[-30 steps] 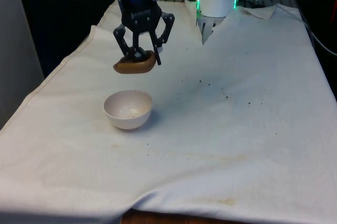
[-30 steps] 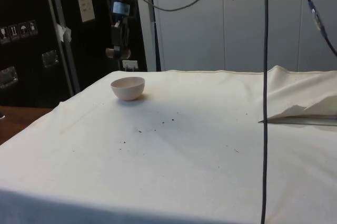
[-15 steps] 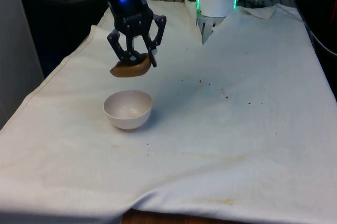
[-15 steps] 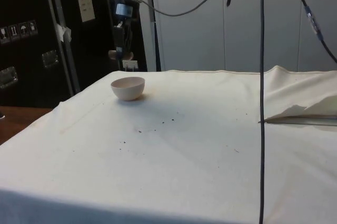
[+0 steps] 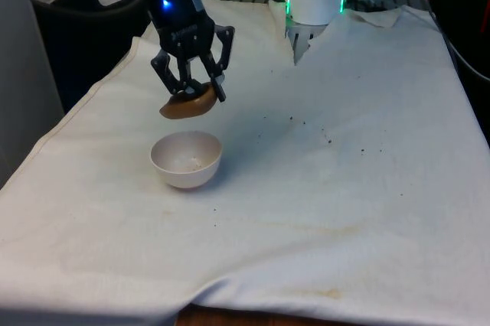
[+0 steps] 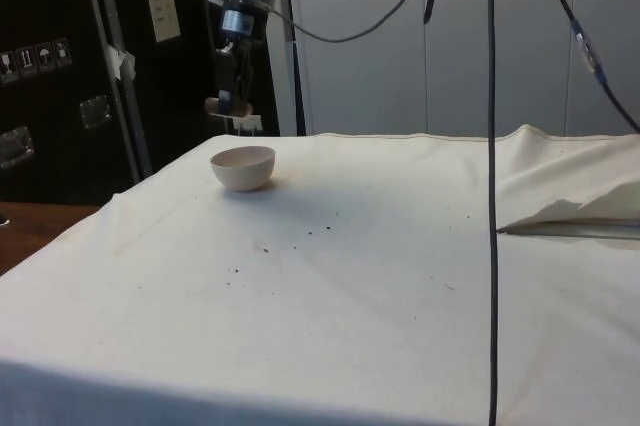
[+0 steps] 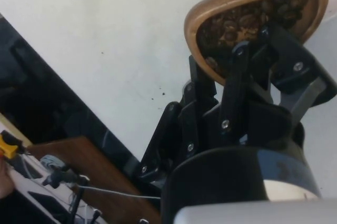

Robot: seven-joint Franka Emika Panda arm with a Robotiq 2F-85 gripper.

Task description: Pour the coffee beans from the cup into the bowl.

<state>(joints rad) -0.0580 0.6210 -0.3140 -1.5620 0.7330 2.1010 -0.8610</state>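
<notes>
Above bowl (image 5: 186, 160), gripper (image 5: 189, 90) clamping cup (image 5: 187, 105), scattered specks (image 5: 306, 127)

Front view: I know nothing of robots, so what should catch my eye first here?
First, the black hand in the air, gripping a tilted brown cup full of coffee beans. Just below it a pale bowl stands on the white cloth, towards the front view's left. A few dark specks dot the cloth nearer the middle.
</notes>
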